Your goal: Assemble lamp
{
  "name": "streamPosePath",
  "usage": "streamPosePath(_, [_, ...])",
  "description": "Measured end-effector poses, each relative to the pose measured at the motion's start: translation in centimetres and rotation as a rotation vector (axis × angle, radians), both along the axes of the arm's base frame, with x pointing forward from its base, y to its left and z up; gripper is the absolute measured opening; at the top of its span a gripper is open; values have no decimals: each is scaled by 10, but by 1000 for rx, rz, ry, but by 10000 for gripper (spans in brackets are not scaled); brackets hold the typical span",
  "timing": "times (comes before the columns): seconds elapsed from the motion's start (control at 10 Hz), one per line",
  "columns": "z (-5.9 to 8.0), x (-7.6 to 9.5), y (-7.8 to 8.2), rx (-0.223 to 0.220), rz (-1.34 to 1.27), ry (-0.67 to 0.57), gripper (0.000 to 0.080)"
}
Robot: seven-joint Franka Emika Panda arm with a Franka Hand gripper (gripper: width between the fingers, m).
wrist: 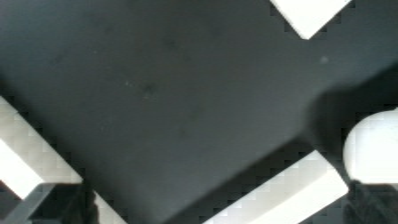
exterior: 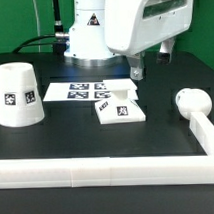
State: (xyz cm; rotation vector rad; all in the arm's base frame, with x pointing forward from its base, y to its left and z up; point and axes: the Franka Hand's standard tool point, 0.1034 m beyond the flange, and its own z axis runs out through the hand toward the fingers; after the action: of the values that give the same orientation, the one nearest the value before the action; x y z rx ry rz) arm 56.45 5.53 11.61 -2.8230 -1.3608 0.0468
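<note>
Exterior view, one white tapered plastic shade [exterior: 17, 95], one flat square white tagged base [exterior: 122, 111], one white round-headed bulb [exterior: 190, 100], base near the raised gripper [exterior: 137, 67], jaws open.

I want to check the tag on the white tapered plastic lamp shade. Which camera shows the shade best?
The exterior view: the white tapered plastic shade stands whole on its wide end, tag facing the camera. The wrist view shows only dark tabletop and unidentifiable white fragments.
</note>
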Motion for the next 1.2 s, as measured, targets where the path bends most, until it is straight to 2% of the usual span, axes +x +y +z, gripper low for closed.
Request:
streamPosePath(0.4, [0,0,-1,0,2,0,699])
streamPosePath(0.5, [-3,-9,-9,-1,23,-6,699])
streamPosePath(0.9, [-20,-66,-49,-4,40,-23,699])
streamPosePath(1.0, [-26,-74,-54,-3,26,-20,699])
streamPosePath(1.2, [-25,-74,-53,-3,11,-20,699])
